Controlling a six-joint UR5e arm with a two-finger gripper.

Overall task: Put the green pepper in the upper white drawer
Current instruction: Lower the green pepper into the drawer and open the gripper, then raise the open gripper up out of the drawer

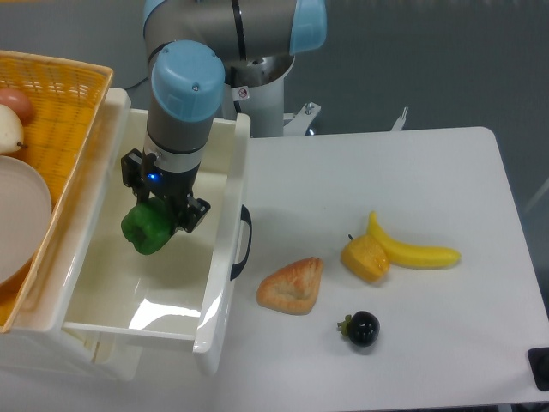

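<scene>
The green pepper (pixel 144 228) is glossy dark green and hangs in my gripper (pixel 160 215), which is shut on it from above. The gripper holds it over the inside of the upper white drawer (pixel 221 257), which is pulled open with its dark curved handle (pixel 244 243) on the right-hand front. The pepper is above the drawer's floor, towards its left side. The fingers are mostly visible above the pepper.
A yellow woven basket (pixel 73 112) with a white plate (pixel 21 215) and an onion (pixel 10 120) overlaps the drawer's left edge. On the table to the right lie a pastry (pixel 292 286), a yellow-orange pepper piece (pixel 365 258), a banana (pixel 413 250) and a dark round fruit (pixel 361 328).
</scene>
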